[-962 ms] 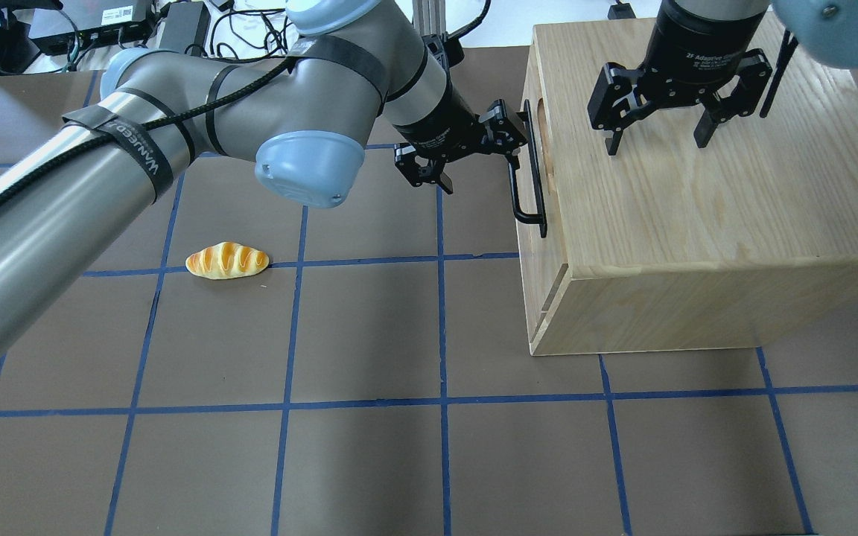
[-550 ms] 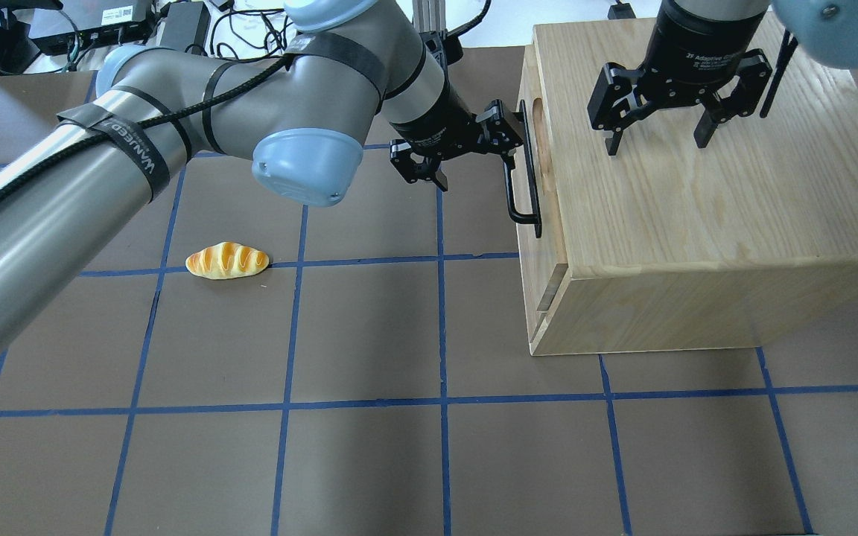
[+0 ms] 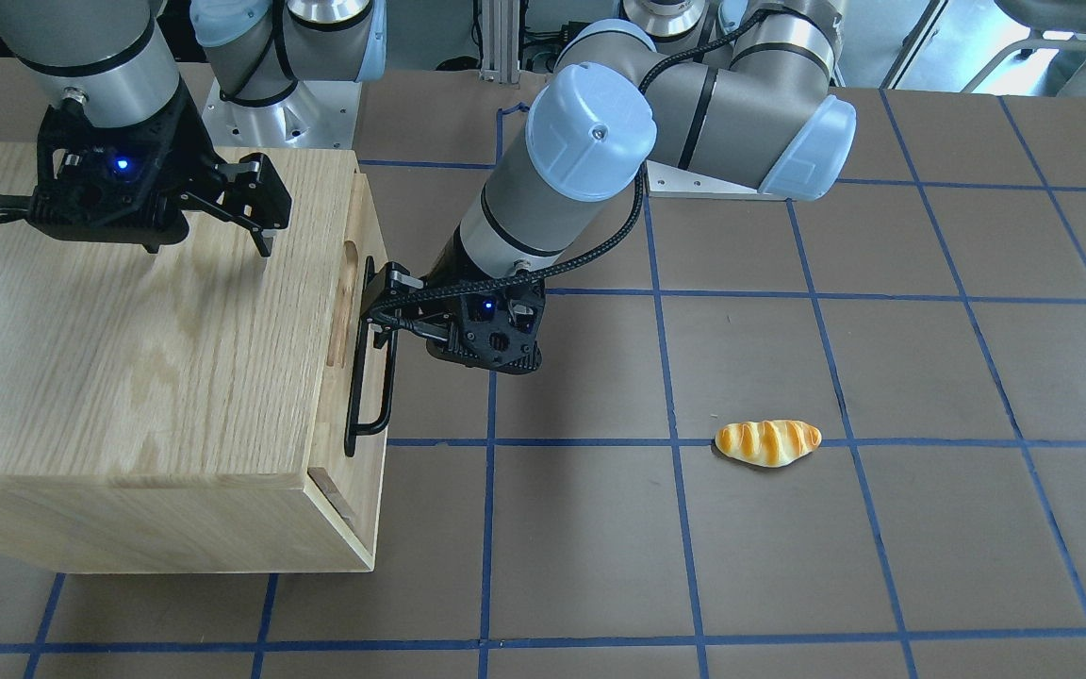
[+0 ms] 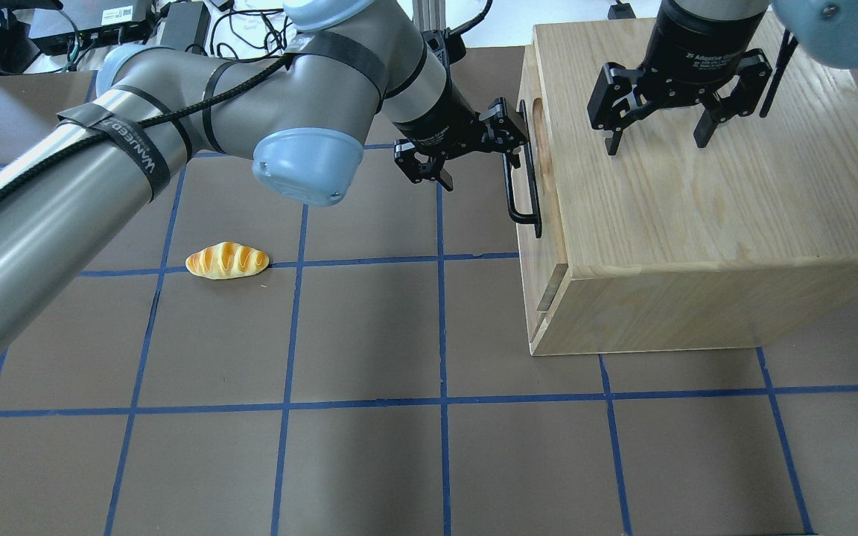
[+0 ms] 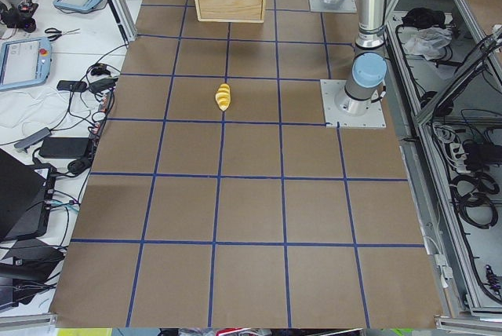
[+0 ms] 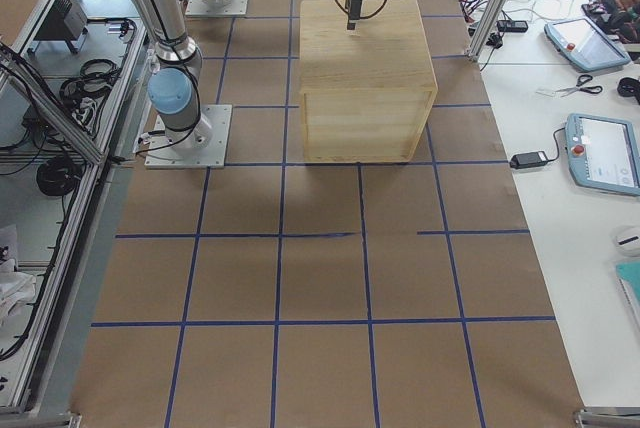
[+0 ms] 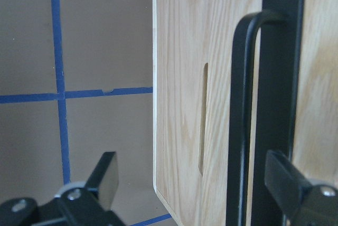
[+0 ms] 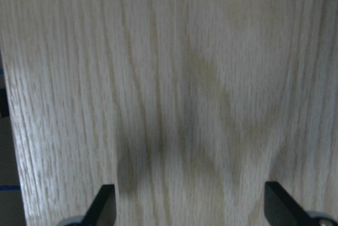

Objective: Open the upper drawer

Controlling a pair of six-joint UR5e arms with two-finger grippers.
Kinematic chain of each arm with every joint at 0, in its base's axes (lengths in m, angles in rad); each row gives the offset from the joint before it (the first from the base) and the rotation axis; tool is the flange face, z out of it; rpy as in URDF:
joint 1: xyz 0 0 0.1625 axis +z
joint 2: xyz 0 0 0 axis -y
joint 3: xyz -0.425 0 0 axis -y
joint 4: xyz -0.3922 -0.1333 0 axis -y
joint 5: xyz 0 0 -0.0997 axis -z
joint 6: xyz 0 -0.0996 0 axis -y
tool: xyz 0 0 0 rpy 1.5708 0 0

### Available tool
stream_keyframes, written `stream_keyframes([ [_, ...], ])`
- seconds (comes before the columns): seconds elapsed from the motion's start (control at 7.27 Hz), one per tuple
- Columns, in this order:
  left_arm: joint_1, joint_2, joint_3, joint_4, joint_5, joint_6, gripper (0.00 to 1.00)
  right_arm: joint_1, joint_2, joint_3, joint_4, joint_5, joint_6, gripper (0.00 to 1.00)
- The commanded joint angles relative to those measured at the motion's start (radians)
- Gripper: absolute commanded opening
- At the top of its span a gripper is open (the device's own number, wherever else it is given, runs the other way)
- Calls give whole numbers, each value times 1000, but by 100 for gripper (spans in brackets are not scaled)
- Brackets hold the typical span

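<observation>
Pale-wood upper drawer (image 4: 550,249): front of cabinet (image 4: 697,208), 2 o'clock in overhead view, seemingly a crack ajar. Black bar handle (image 7: 240,131) runs 12-to-6, at 3 o'clock of left gripper (image 7: 191,173), nearer arm; fingers spread, bar just inside one. Right gripper (image 4: 652,138): spread above cabinet top.

Pale matt wood upper drawer (image 7: 179,104); smooth black metal handle (image 7: 240,131)

Upper drawer (image 4: 544,257) pulled slightly out of cabinet (image 4: 697,223), toward left gripper (image 4: 481,160).
</observation>
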Motion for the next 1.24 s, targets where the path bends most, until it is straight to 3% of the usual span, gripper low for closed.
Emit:
stream_keyframes([
  [0.0,0,-13,-4,7,0,1,100,0,0,0,0,0,-1,100],
  [1.1,64,14,-18,-37,54,127,100,0,0,0,0,0,1,100],
])
